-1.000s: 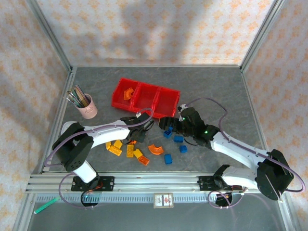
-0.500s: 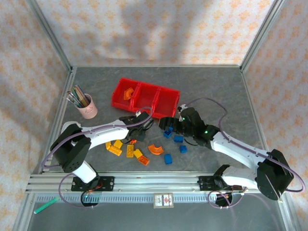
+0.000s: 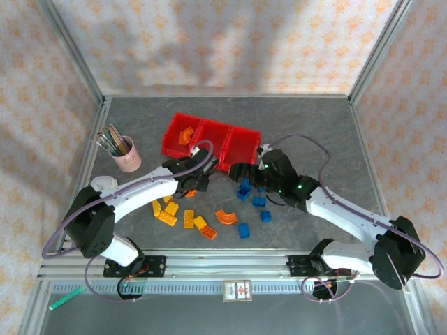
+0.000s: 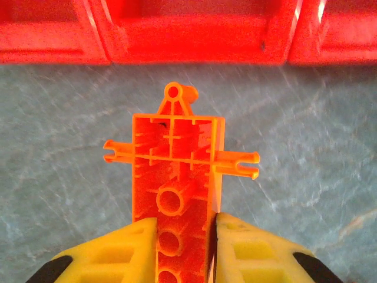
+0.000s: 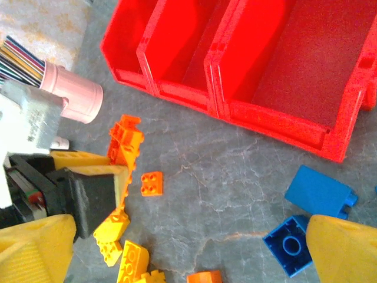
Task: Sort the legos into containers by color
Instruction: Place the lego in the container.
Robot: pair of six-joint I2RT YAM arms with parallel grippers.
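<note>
My left gripper (image 3: 191,183) is shut on an orange lego (image 4: 177,171), a long piece seen from its hollow underside. It hangs above the table just in front of the red containers (image 4: 188,35). The containers (image 3: 209,143) stand in a row at the back, and the left bin holds an orange piece (image 3: 186,135). My right gripper (image 5: 188,253) is open over the table between the orange and blue legos. A blue brick (image 5: 288,244) lies by its right finger. A small orange brick (image 5: 152,183) lies loose on the table. Yellow and orange legos (image 3: 188,219) lie scattered in front.
A pink cup with pens (image 3: 126,155) stands at the left, near the left arm. Blue bricks (image 3: 259,201) cluster under the right arm. An orange arch (image 3: 225,216) and another blue brick (image 3: 244,230) lie toward the near edge.
My left gripper has risen and moved back toward the containers with the orange lego in it. The right gripper has hardly moved and stays open.
</note>
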